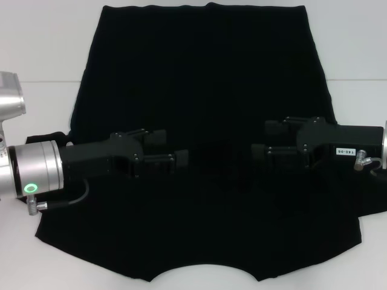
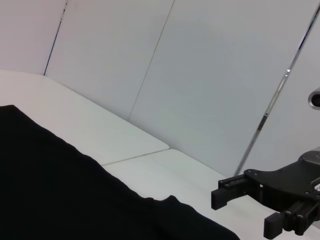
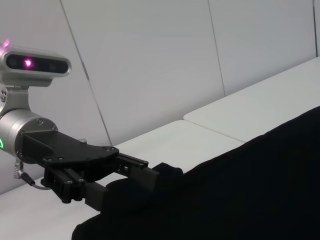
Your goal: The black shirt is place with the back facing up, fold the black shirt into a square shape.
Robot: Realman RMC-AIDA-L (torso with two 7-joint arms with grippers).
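Note:
The black shirt point(image 1: 205, 72) lies spread flat on the white table point(image 1: 42, 48), plain side up with no lettering showing, its neck cut-out at the near edge. My left gripper point(image 1: 172, 147) hovers over the shirt's left middle, pointing inward, jaws apart and empty. My right gripper point(image 1: 266, 138) hovers over the right middle, pointing inward at the left one, jaws apart and empty. The left wrist view shows the shirt point(image 2: 50, 190) and the right gripper point(image 2: 245, 210) beyond it. The right wrist view shows the shirt point(image 3: 240, 190) and the left gripper point(image 3: 117, 177).
White wall panels point(image 2: 200, 75) stand behind the table. Bare table shows to the left point(image 1: 36, 109) and right point(image 1: 357, 48) of the shirt. A sleeve point(image 1: 51, 136) pokes out by my left arm.

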